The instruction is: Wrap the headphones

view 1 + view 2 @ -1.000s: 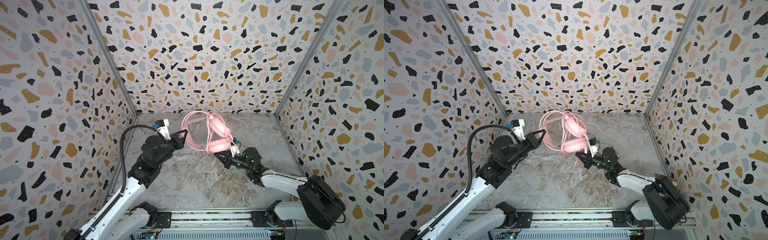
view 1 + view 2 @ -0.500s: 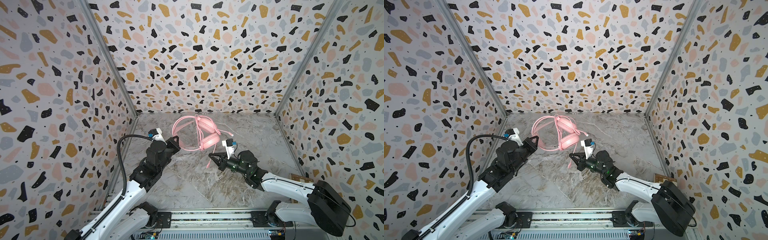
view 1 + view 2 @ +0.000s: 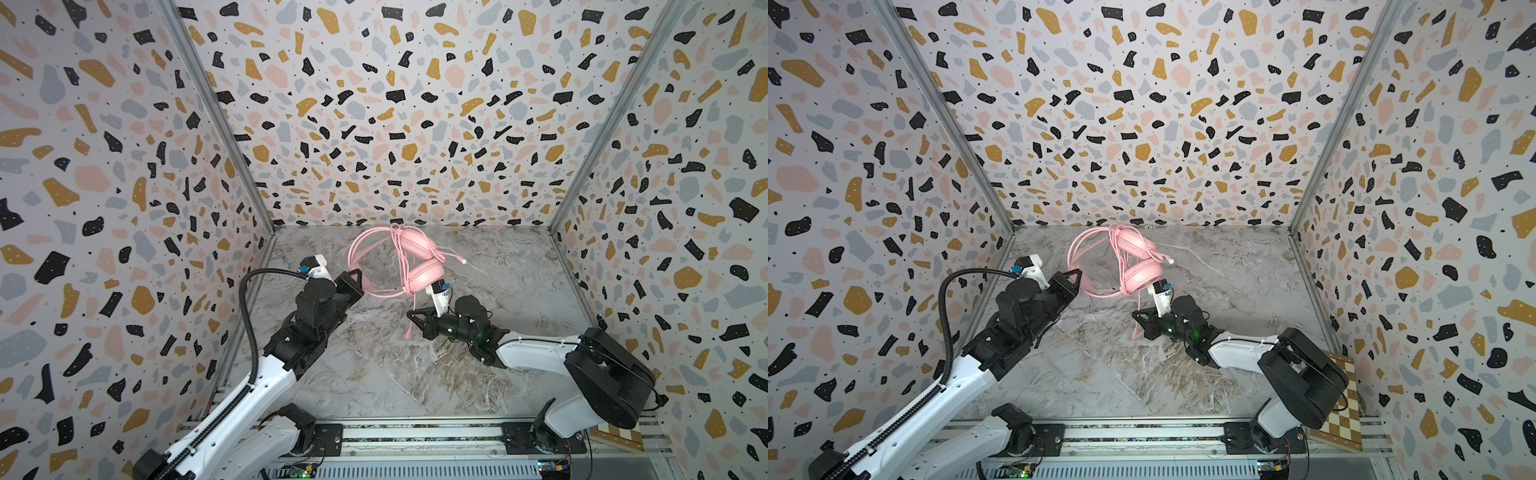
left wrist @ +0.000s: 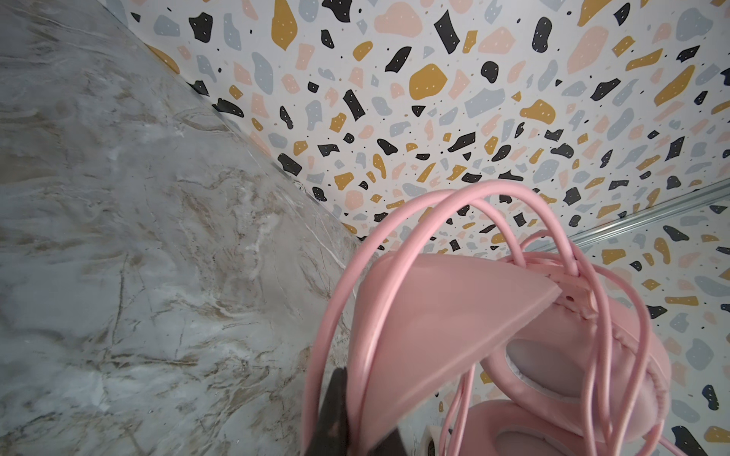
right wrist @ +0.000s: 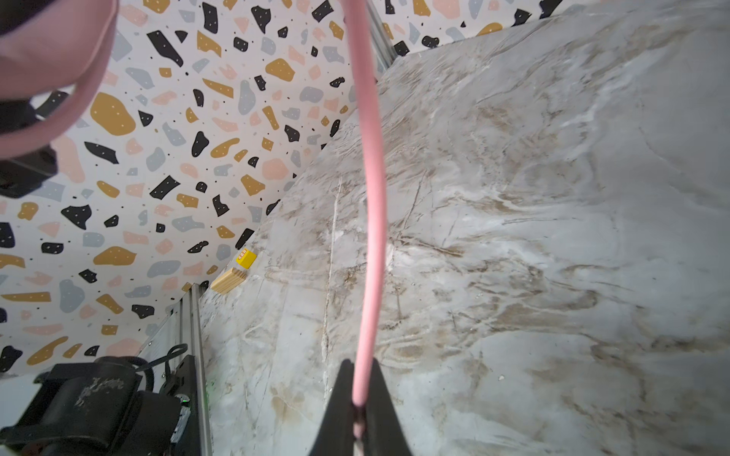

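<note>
Headphones point(image 3: 419, 257) hang above the marble floor point(image 3: 374, 365) near the back wall point(image 3: 415, 124). Your left gripper point(image 3: 359, 282) is clenched on the headband point(image 3: 365, 253), and your right gripper point(image 3: 413, 318) pinches the cable point(image 5: 371, 189). Hold that cable taut while looping it round the earcups point(image 3: 426, 276), clear of the boom mic point(image 3: 453, 257).

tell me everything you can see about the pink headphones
The pink over-ear headphones look like soft padded plastic: two round earcups, a thin wire headband with a flat strap, and a small white-tipped boom mic. Their thin pink cable is looped several times around the earcups. The left gripper clamps the headband; the right gripper pinches the cable near its end.
</note>
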You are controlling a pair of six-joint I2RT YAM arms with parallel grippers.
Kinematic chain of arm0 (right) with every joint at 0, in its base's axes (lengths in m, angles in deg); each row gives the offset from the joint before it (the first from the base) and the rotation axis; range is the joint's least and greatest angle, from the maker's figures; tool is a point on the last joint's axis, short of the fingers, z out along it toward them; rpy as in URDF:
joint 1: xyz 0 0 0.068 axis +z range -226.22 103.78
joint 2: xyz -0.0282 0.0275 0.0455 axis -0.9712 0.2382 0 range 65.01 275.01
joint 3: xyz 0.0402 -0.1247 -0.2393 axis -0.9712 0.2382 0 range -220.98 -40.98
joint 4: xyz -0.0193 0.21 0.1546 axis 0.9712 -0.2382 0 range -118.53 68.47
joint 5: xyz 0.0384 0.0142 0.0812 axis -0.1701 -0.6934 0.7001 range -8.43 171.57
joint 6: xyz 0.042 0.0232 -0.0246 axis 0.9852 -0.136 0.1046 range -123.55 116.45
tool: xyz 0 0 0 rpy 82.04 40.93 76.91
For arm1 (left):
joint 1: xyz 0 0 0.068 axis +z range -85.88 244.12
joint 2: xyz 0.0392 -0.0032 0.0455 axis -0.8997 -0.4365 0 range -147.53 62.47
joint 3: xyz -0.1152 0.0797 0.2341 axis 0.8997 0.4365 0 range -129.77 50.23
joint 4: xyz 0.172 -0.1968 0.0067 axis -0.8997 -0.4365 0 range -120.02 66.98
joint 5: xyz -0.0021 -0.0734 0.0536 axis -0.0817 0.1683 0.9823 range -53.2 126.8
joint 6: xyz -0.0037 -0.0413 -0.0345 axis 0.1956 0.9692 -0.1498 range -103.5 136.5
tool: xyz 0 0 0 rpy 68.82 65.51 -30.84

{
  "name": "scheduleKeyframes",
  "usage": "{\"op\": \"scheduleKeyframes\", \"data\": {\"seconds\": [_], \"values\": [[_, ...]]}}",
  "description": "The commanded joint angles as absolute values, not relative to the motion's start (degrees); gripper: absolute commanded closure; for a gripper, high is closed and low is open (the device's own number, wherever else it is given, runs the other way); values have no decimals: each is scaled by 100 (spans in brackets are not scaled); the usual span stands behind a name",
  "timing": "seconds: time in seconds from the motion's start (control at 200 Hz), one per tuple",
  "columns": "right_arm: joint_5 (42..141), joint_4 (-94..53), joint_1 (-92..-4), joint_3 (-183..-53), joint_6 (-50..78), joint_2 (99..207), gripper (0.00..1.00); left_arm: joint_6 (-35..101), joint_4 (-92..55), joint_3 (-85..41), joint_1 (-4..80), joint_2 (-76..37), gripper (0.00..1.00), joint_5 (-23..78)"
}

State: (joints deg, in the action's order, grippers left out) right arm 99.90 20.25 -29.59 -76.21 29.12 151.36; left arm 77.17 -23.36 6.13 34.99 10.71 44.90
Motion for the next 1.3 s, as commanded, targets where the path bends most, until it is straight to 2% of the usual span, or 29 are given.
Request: {"op": "scheduleKeyframes", "data": {"seconds": [0.0,0.185,0.42,0.591,0.691,0.966,1.296], "values": [[9799,1905,-2642,-7879,2651,14603,100,7711,-1613,304,3459,1132,100,4638],[9196,1656,-2126,-7620,2742,13742,100,7582,-1618,543,3459,1108,100,5111],[9769,3107,-2185,-7327,3921,13646,100,7462,-1446,680,3365,842,100,5007],[9679,2737,-2305,-7625,3974,13524,99,7308,-1497,860,3287,958,100,5253],[9772,2718,-2501,-7667,4219,13556,99,7165,-1551,937,3088,1024,100,5549],[10350,4200,-2989,-7177,5637,14263,99,7296,-1112,1552,2648,710,100,5751],[10325,4676,-3295,-6481,6034,14557,94,7196,-1073,2311,2450,989,100,5889]]}}
